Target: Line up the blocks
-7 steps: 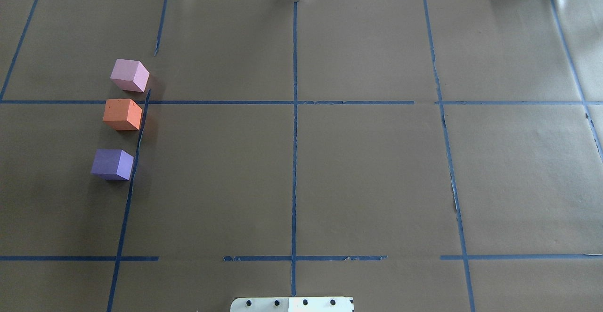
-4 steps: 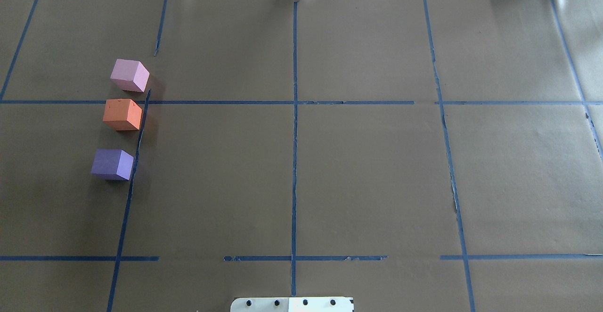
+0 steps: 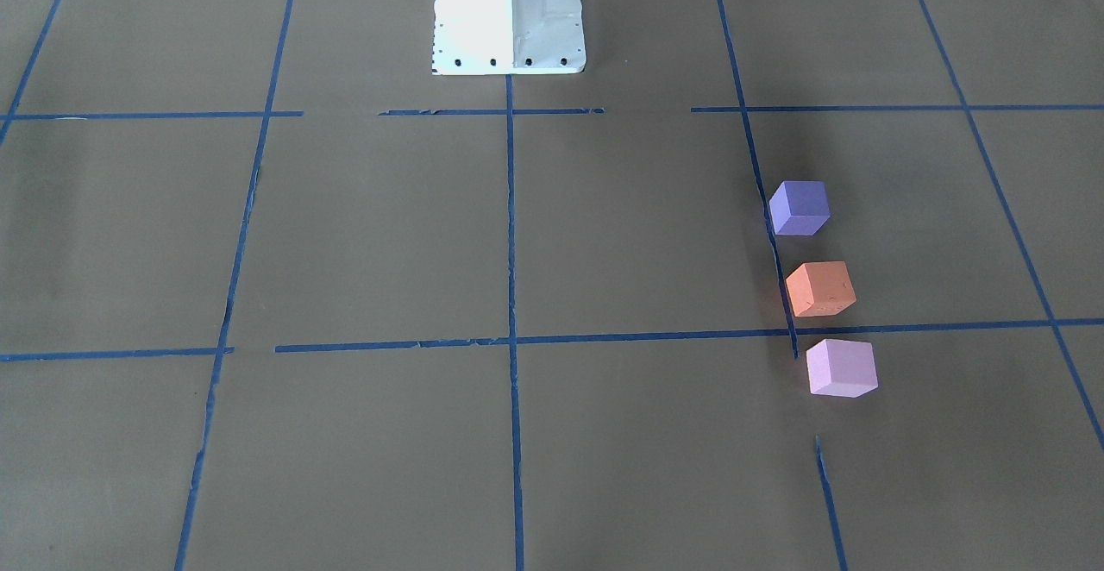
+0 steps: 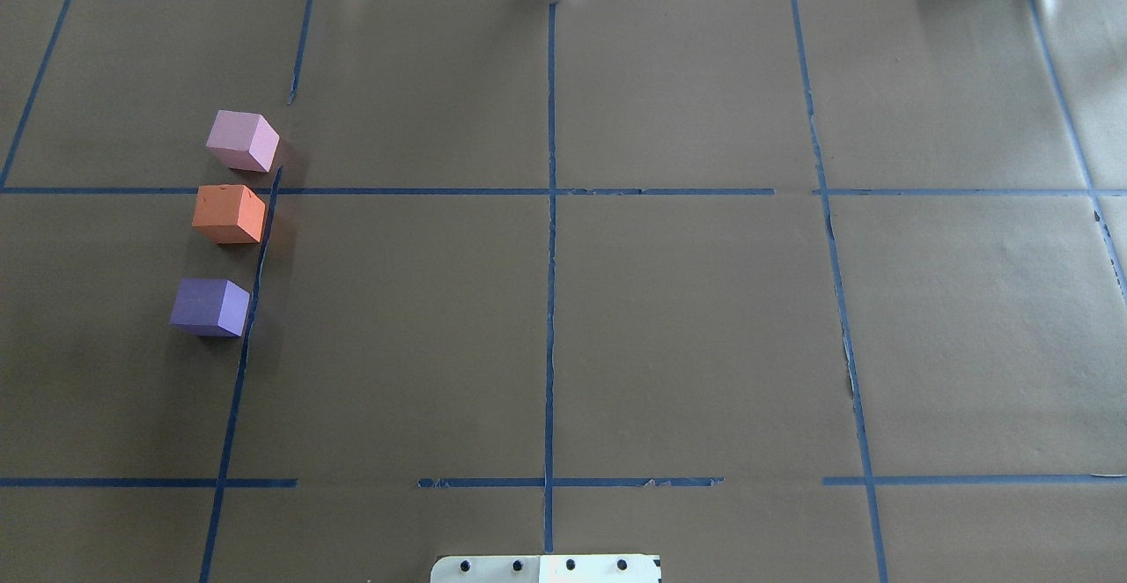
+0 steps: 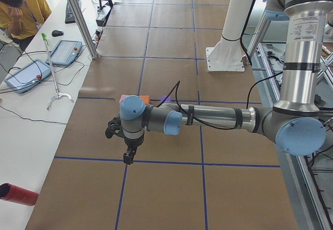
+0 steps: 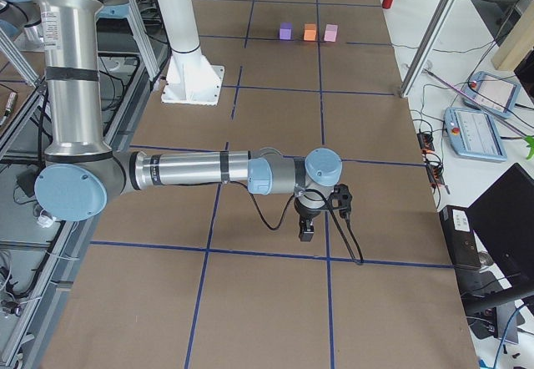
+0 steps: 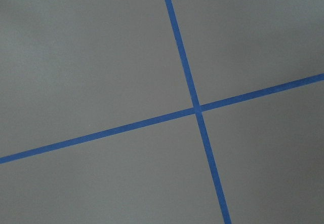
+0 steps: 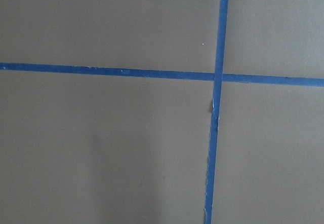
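Note:
Three cubes stand in a line beside a blue tape strip on the robot's left side of the table: the pale pink block [image 4: 242, 140] farthest from the robot, the orange block [image 4: 229, 213] in the middle, the violet-purple block [image 4: 209, 306] nearest. They also show in the front-facing view: pink [image 3: 841, 367], orange [image 3: 820, 288], purple [image 3: 799, 207]. The left gripper [image 5: 127, 157] shows only in the exterior left view, hanging above the paper away from the blocks. The right gripper [image 6: 306, 234] shows only in the exterior right view, far from the blocks. I cannot tell whether either is open or shut.
Brown paper with a grid of blue tape lines [image 4: 550, 213] covers the table. The robot's white base plate [image 3: 509, 15] stands at the near edge. A person [image 5: 18, 9] sits beside tablets [image 5: 65, 52] past the far edge. A red cylinder [image 5: 18, 194] lies off the paper.

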